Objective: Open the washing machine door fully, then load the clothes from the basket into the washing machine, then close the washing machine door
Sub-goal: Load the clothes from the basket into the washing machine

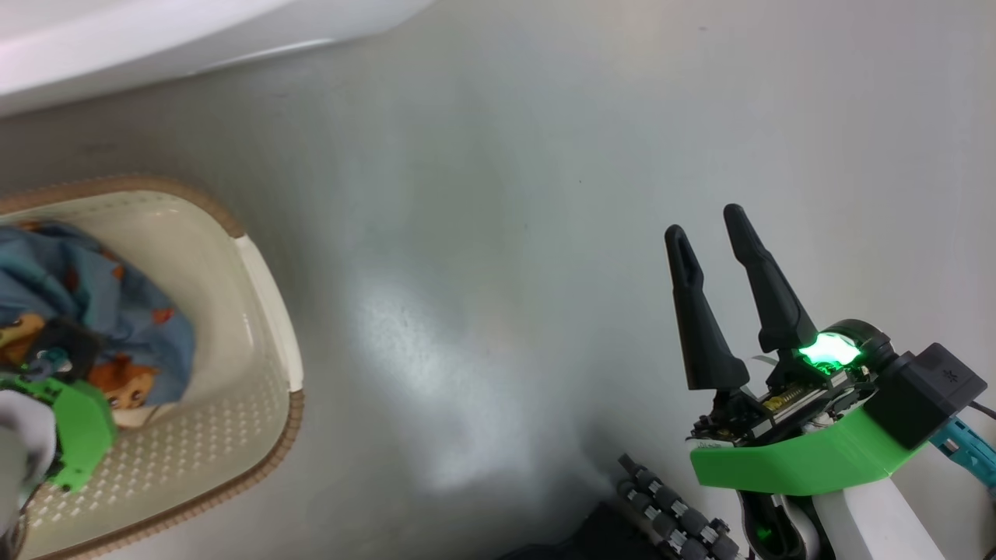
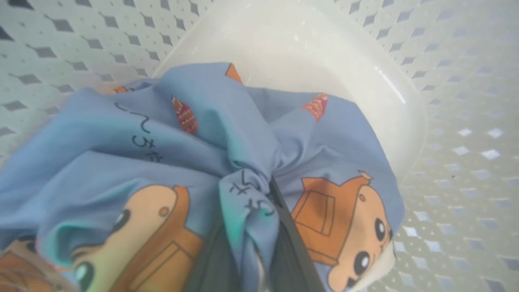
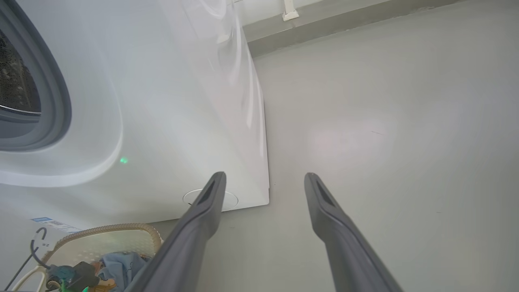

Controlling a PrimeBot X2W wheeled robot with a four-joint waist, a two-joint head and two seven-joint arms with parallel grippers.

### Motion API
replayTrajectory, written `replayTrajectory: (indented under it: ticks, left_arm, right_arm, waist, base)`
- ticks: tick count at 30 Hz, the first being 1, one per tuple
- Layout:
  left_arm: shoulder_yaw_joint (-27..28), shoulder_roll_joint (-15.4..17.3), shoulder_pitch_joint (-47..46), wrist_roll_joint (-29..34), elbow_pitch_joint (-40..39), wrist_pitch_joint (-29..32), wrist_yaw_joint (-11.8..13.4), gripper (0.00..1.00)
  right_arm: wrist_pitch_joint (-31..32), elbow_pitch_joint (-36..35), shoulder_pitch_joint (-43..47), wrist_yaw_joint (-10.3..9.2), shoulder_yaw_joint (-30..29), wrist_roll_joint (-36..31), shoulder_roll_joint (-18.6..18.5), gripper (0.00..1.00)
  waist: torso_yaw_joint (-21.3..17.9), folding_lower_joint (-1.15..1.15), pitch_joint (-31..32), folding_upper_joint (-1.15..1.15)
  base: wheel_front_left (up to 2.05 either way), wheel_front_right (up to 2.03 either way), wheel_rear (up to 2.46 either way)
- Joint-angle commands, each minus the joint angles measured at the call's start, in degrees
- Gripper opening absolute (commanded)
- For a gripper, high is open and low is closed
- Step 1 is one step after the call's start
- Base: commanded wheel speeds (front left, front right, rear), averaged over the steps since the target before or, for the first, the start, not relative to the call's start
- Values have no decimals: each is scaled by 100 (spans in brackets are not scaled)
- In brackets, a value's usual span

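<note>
**Head view.** A small cream-white perforated plastic basket (image 1: 268, 311) with a brown rim is recorded at lower left on the grey floor (image 1: 498, 233). It stands below the white front of the boxy washing machine (image 1: 117, 47). The light blue, bear-printed clothes (image 1: 85, 280) are bundled inside it. The right gripper (image 1: 704, 225) is held well apart to the right, over bare floor, with its prongs spread and nothing between them.

**Left wrist view.** The left gripper (image 2: 251, 211) is found down in the basket, with a gathered fold of the clothes pinched between its dark fingers (image 2: 292, 243). One finger is largely covered by fabric, so the depth of purchase cannot be confirmed. The bundle is spread across the basket's bottom and against its wall.

**Right wrist view.** The grey-blue rubber gasket (image 3: 56, 101) and the dark drum mouth (image 3: 16, 81) are seen uncovered, above and to the left of the basket in this view. The left arm is judged the nearer, being on the load itself. The coming lift is judged to run up out of the basket and towards that mouth.
</note>
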State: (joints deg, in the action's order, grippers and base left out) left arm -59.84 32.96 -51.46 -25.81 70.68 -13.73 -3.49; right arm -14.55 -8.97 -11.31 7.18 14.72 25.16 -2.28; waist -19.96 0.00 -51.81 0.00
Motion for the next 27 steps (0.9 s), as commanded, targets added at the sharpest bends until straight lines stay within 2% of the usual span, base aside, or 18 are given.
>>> replayTrajectory:
  ticks: [1, 13, 18, 27]
  left_arm:
    - [186, 122, 82, -85, -94, -98, -62, 0]
    - [858, -127, 486, -569, -1064, -126, -342, 0]
    - [1158, -241, 717, -721, -1451, -126, -381, 0]
    - [1624, -298, 1422, -1218, -2659, -127, -398, 0]
  right_arm:
    - [-45, -77, 57, 31, 69, -35, -60, 100]
    - [-45, 149, -6, 31, -142, -165, -60, 100]
    - [-45, 269, 23, 31, -237, -225, -60, 100]
    - [-45, 603, 129, 31, -426, -410, -60, 100]
  waist:
    - [122, 0, 151, 0]
    - [475, 0, 915, 0]
    - [617, 0, 1276, 0]
    - [951, 0, 2175, 0]
  base:
    - [0, 0, 0]
    - [0, 0, 0]
    - [0, 0, 0]
    - [0, 0, 0]
